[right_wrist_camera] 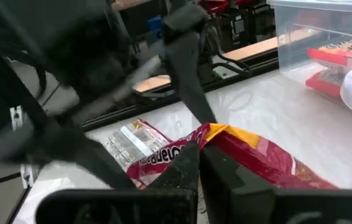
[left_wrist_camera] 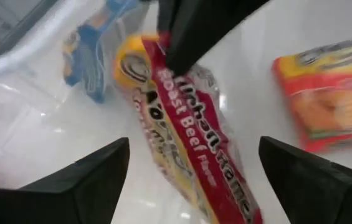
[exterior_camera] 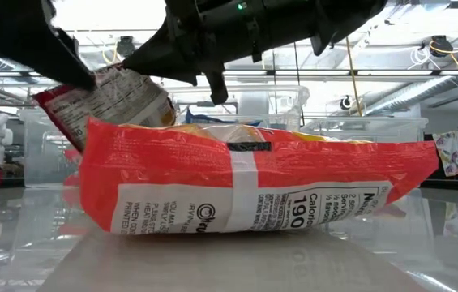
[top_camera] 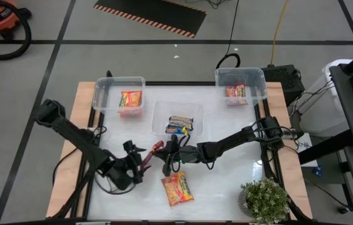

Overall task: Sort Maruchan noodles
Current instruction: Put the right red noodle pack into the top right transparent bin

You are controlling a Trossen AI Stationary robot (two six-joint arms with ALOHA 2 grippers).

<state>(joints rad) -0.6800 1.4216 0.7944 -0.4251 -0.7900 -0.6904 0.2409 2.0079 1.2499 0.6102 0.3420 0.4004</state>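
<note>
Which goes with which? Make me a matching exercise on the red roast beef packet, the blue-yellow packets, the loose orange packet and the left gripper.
Things:
1. red roast beef packet
2. blue-yellow packets
3. loose orange packet
4. left gripper

Places or states:
A. inside the middle bin
B. fingers open
C. pinched by the right gripper
D. lying flat on the table

Pairs: 1-C, 2-A, 3-D, 4-B.
</note>
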